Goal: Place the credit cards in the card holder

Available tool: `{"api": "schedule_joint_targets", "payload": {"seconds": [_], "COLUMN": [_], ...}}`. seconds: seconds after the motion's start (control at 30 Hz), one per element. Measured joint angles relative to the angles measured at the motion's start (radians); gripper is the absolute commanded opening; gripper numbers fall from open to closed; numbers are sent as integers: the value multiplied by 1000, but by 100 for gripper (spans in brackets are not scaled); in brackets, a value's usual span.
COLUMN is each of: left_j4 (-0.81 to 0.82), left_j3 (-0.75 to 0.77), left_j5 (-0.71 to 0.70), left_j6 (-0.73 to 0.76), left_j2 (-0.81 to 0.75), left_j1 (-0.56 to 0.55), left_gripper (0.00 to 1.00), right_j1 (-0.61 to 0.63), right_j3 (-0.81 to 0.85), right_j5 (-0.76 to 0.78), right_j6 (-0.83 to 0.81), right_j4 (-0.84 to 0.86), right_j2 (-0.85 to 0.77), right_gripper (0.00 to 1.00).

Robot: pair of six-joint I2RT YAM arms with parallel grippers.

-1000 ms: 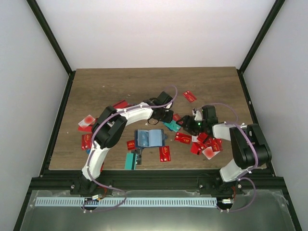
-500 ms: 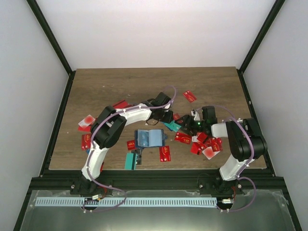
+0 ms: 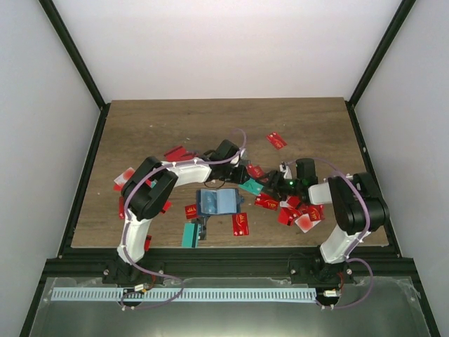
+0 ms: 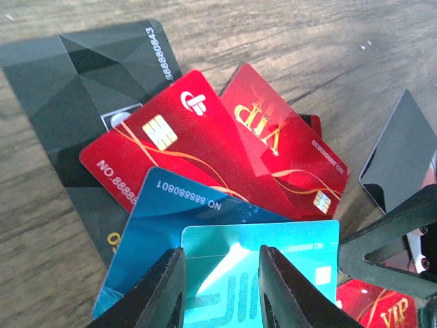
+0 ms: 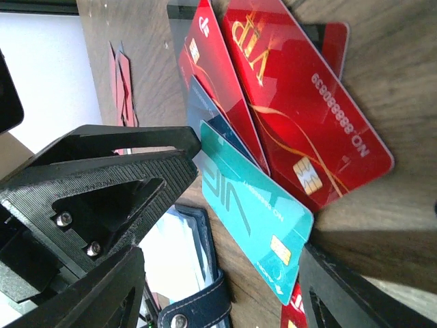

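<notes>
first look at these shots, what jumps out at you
A fan of glossy cards, red over black with a teal card on top, fills the left wrist view just ahead of the left tool. From above, red cards lie scattered over the near half of the table, thickest by the right arm. The open blue card holder lies among them, near the front middle.

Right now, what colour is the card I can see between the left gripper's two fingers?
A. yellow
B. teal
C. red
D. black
B. In the left wrist view, the teal card is the one that fills the gap in the left gripper. The red cards lie farther out, beyond its tips.
</notes>
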Motion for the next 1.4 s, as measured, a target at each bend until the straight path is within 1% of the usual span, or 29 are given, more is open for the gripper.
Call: {"api": "schedule_joint_targets", "payload": {"seconds": [0.17, 0.27, 0.37, 0.5, 0.83, 0.97, 1.1, 1.17, 1.23, 1.4], "left_j4": [30, 37, 46, 63, 61, 67, 77, 77, 76, 15], "left_j3": [-21, -25, -28, -33, -43, -48, -48, -48, -49, -66], "left_j5": [34, 42, 51, 121, 213, 248, 270, 270, 266, 236], "left_j6": [-25, -39, -45, -63, -80, -89, -92, -93, -89, -55], "left_j2": [-6, -6, -6, -6, -2, 8, 14, 14, 11, -24], "left_j1": [0, 2, 5, -11, -26, -31, -28, -28, -29, -40], "left_gripper": [31, 32, 31, 32, 31, 31, 29, 29, 29, 30], "right_j1": [-1, -1, -1, 2, 11, 27, 28, 29, 30, 48], "right_j3": [-30, -39, -48, -50, -50, -48, -48, -42, -23, 26], "right_j5": [-8, -30, -61, -84, -55, -39, -36, -25, 11, 138], "right_j6": [10, 19, 30, 37, 31, 20, 17, -5, -48, -195], "right_j4": [2, 10, 35, 87, 146, 168, 183, 148, 61, -190], "right_j2": [-37, -59, -79, -103, -45, -45, -45, -50, -73, -214], "right_gripper": [60, 57, 57, 56, 52, 50, 50, 50, 51, 52]}}
